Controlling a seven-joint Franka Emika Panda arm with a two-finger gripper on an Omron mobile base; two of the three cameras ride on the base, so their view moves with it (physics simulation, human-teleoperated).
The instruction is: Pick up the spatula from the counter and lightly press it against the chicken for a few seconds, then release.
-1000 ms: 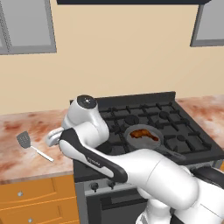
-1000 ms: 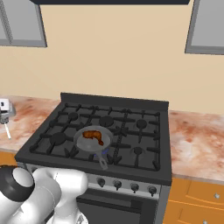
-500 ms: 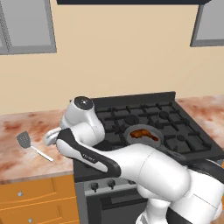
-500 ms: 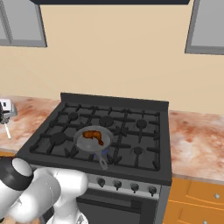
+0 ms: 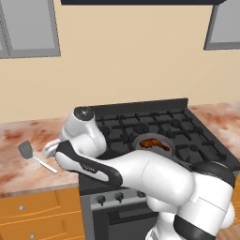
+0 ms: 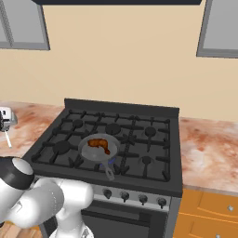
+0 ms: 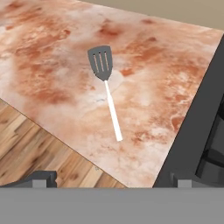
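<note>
1. Gripper: fingertips are spread wide with nothing between them. It looks down on the counter.
2. Change over the last second: the arm has leaned slightly further left, toward the counter. The spatula has not moved; it lies flat, handle end nearer the stove.
3. Chicken sits in the pan, well apart from the spatula.
4. Meaning: approach phase, grasp not begun. Height above the handle is hard to read; probably more descent is needed.

No legible text, labels, brands or numbers on anything.
</note>
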